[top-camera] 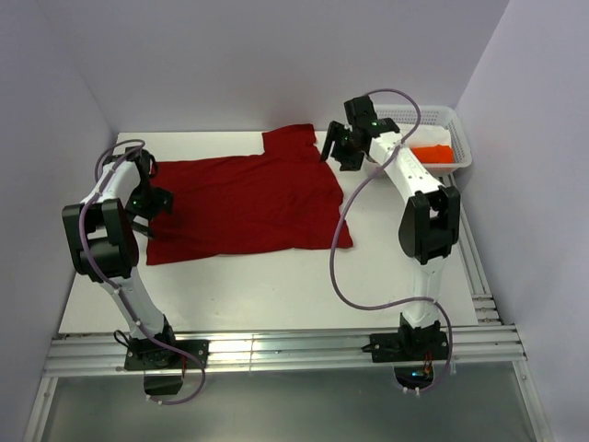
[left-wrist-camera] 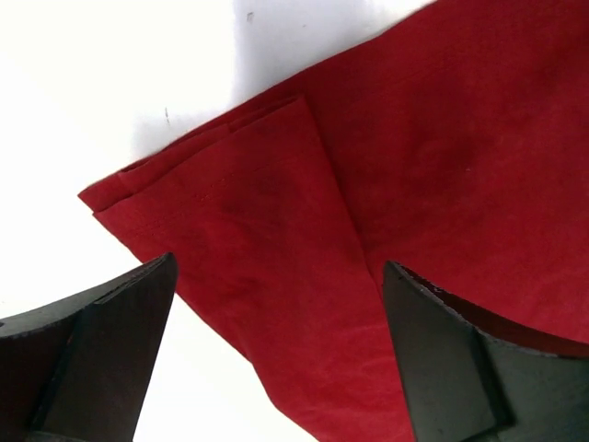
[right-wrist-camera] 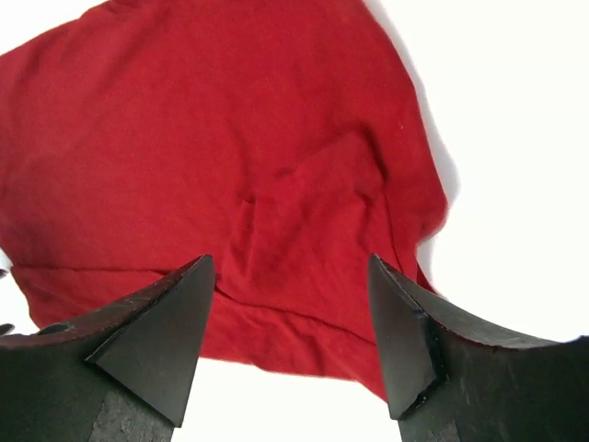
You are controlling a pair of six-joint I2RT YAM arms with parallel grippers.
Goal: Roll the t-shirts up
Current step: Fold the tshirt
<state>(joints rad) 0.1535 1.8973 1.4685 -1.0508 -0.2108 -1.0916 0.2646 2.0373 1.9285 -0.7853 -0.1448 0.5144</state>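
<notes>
Dark red t-shirt (top-camera: 244, 203) lies spread flat on the table (top-camera: 276, 285), left of centre, towards the far side. One sleeve (top-camera: 293, 138) sticks out at the far edge. Not rolled; no tube started at either end, by my reading.

Left wrist view: a flap of cloth (left-wrist-camera: 248, 221) is folded in over the body near the shirt's left corner, layered hems showing at the edge. It probably narrows the shirt into a band that will roll evenly.

Right wrist view: the cloth (right-wrist-camera: 212, 157) is mostly smooth, with a soft crease near the middle and a rumpled right edge. That needs flattening, or the roll will go lumpy.

My left fingers (left-wrist-camera: 101, 350) are spread wide and hold nothing. They hang over the shirt's left edge, cloth between them, bare table under the outer one. Placed so to pinch that edge, I judge.

My right fingers (right-wrist-camera: 156, 350) are also wide and empty, over the far right corner near the sleeve. One arm at each end suits tensioning or folding the shirt evenly.

Further out, a white basket (top-camera: 463, 140) sits at the table's far right corner with an orange t-shirt (top-camera: 431, 153) in it, well apart from the red one. I cannot tell whether that one is rolled.
</notes>
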